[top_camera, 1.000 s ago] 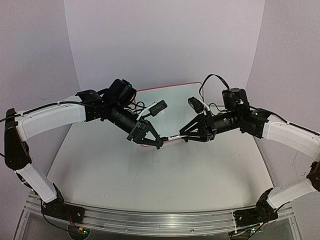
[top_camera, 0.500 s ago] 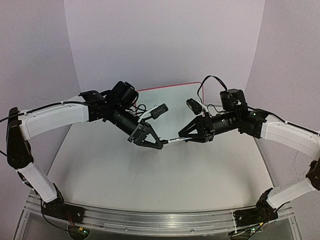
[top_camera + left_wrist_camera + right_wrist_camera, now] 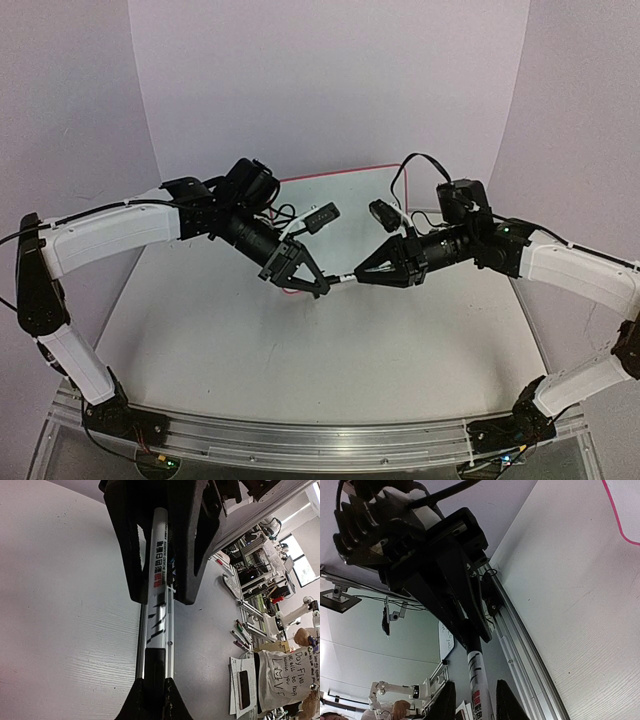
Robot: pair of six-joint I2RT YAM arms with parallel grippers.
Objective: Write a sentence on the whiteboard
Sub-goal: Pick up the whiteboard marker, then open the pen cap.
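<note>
- Pale lilac walls (image 3: 330, 80) close in the scene on three sides.
- White table (image 3: 300, 340) fills the floor of the booth, with both arm bases bolted at its near edge.
- The whiteboard (image 3: 350, 195), with its thin red-pink frame, sits at the far edge of the table near the middle. It lies behind both wrists and is partly hidden by them.
- The left arm (image 3: 110, 235) and right arm (image 3: 580, 270) reach inward from the table's side edges, and their tips meet above the table's middle, just in front of the whiteboard's near edge.
- The left gripper (image 3: 318, 288) is pressed together on the black end of the marker (image 3: 340, 281).
- The right gripper (image 3: 362, 275) has one finger on each side of the marker's white barrel. I cannot tell whether the fingers pinch it or merely flank it.
- The marker lies level between the two grippers, above the table.
</note>
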